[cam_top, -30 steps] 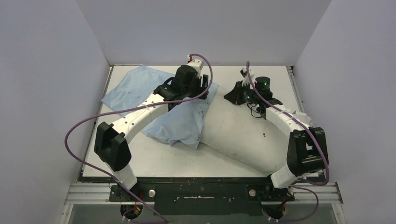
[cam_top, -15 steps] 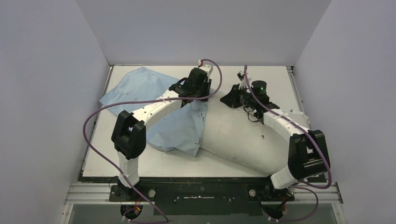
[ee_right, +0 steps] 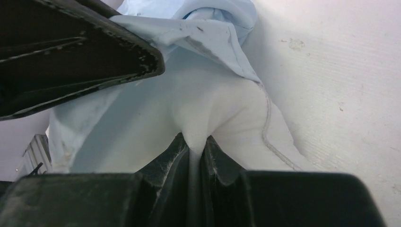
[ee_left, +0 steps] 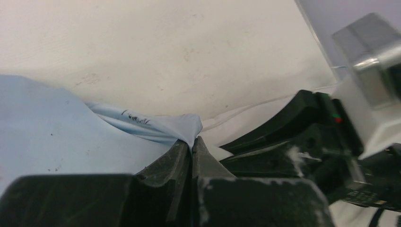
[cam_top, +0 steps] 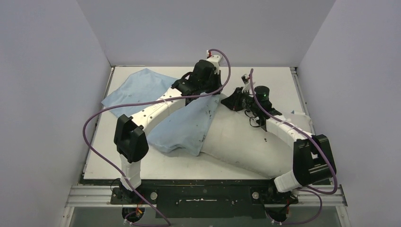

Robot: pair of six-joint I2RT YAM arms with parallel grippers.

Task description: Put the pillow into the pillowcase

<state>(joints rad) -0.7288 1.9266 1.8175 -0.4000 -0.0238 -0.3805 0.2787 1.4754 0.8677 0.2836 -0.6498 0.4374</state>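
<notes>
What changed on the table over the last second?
The left gripper, now shut on the pillowcase, moved right and farther away, drawing its edge further over the pillow. The right gripper, pinching the pillow, crept slightly left. The right grip stayed; the pillow barely shifted.

pillow (cam_top: pixel 241 137) end hidden by pillowcase (cam_top: pixel 184 127), pillowcase partly behind left arm (cam_top: pixel 156 108)

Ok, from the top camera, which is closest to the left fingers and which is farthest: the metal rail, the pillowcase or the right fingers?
1. the pillowcase: touching, pinched in the left fingers.
2. the right fingers: just to the right, pinching the pillow.
3. the metal rail: far off, along the bottom of the view.
</notes>
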